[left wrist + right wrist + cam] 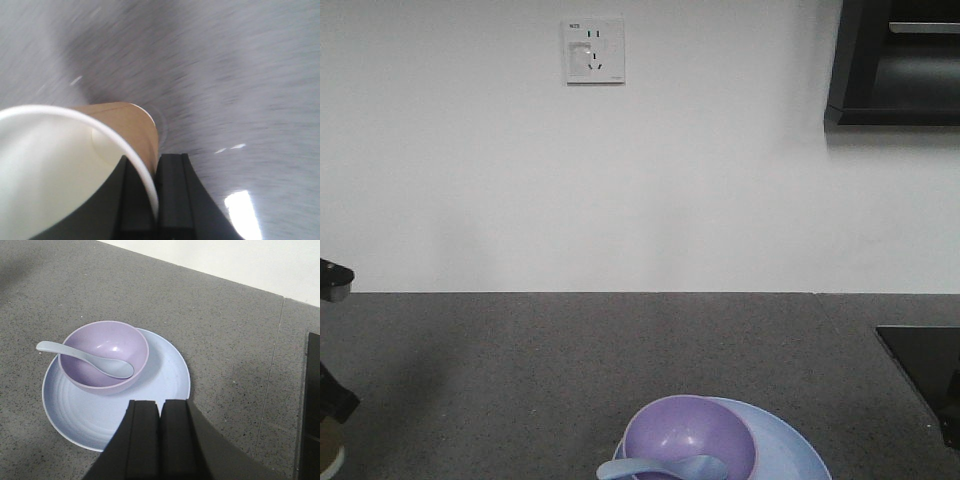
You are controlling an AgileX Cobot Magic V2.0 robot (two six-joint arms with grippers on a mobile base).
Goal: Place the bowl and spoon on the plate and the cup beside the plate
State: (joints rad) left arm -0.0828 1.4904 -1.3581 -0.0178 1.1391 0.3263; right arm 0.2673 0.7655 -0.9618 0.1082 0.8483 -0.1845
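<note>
**Cup pinched in the left gripper; bowl and spoon on the plate**

The left wrist view shows the cup [120, 145]: the left gripper [156, 200] is clamped on its rim, one finger inside and one outside, over blurred counter [240, 75]. The right wrist view shows the bowl [103, 357] on the plate [165, 385], spoon [87, 358] scoop inside it, handle over the rim. The right gripper [160, 440] hangs nearby, fingers together, empty.
</note>
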